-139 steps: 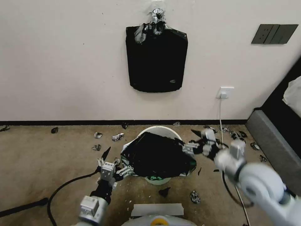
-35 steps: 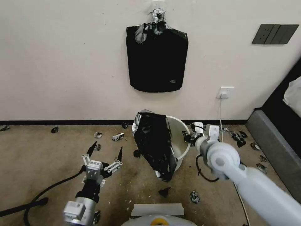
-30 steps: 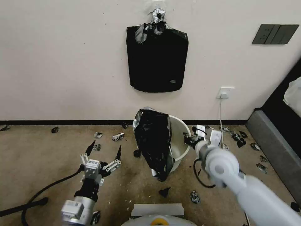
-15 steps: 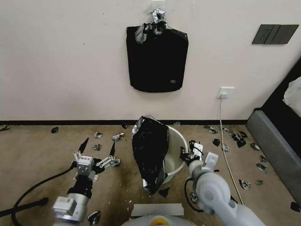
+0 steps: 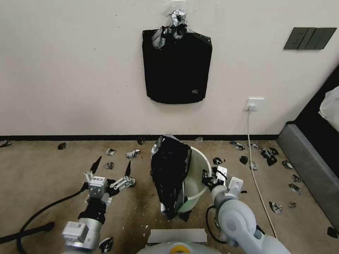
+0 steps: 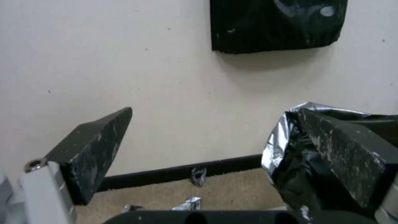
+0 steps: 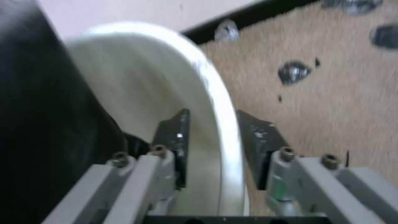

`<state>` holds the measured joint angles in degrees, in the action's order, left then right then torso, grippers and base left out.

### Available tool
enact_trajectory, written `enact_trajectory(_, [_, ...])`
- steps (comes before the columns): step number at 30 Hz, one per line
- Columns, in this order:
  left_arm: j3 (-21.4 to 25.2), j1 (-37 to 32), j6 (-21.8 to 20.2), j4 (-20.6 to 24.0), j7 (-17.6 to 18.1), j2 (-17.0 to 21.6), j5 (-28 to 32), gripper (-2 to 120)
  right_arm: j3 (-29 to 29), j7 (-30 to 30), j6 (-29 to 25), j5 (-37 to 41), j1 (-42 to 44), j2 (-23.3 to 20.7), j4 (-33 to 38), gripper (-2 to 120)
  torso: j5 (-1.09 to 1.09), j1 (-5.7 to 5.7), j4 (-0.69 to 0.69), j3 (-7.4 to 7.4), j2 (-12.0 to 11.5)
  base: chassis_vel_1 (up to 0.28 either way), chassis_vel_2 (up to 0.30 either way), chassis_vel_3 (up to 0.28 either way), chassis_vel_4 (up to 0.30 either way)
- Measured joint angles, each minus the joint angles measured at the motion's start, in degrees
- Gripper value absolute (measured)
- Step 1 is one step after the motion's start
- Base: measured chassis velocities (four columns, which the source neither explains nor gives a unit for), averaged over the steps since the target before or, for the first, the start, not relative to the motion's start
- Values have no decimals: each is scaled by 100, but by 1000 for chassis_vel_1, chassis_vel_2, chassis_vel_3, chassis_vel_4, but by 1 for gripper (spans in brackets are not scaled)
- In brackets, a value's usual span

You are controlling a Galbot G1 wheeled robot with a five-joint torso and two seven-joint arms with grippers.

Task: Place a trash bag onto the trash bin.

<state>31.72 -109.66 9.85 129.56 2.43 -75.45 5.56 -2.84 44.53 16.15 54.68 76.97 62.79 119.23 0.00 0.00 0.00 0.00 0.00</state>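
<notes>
Tan carpet (image 5: pixel 42 169) covered the floor in front of a pale wall (image 5: pixel 70 70), and a flat black bag pack (image 5: pixel 176 67) hung on that wall from a silvery taped top. Below it, near the skirting, the cream-white trash bin (image 5: pixel 197 165) stood upright, its mouth facing up and its pale greenish outer wall showing on the robot's side. The glossy black trash bag (image 5: pixel 169 176) was draped over the left side of the bin's rim, hanging down its outer wall to the carpet, crinkled and bunched rather than spread over the opening. The right arm reached in low from the robot's right side, and the right gripper (image 5: pixel 208 177) met the bin at the right side of its rim. In the right wrist view the right gripper (image 7: pixel 211 146) straddled the rim (image 7: pixel 226 118), one dark finger inside the bin and one outside, the jaws partly open around the rim. The left gripper (image 5: pixel 110 167) hovered over the carpet to the left of the bag, apart from it, its two pointed fingers (image 6: pixel 93 149) spread wide with nothing between them. Small black and silvery scraps (image 5: pixel 132 153) lay scattered along the skirting and beside the bin.
</notes>
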Motion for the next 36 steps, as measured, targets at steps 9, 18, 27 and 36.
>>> enact_trajectory(9, [-127,12,-49,5,7,4,-29,100,-229,-270,170,-504,115,-701,907,70,0,0,-1,0,0,0,0,0,0])
enact_trajectory(18, [-224,13,-135,-10,25,55,-141,100,-148,-1279,1473,884,-822,-1461,1352,99,0,0,0,0,0,0,0,0,0])
enact_trajectory(27, [-224,49,-287,24,72,159,-176,100,292,-1039,2144,2009,-2032,-1373,582,100,0,1,1,1,0,0,0,0,0])
enact_trajectory(36, [-274,116,-390,17,130,184,-192,100,672,-178,2481,2874,-2747,-1022,-363,85,0,1,0,1,0,0,0,0,0])
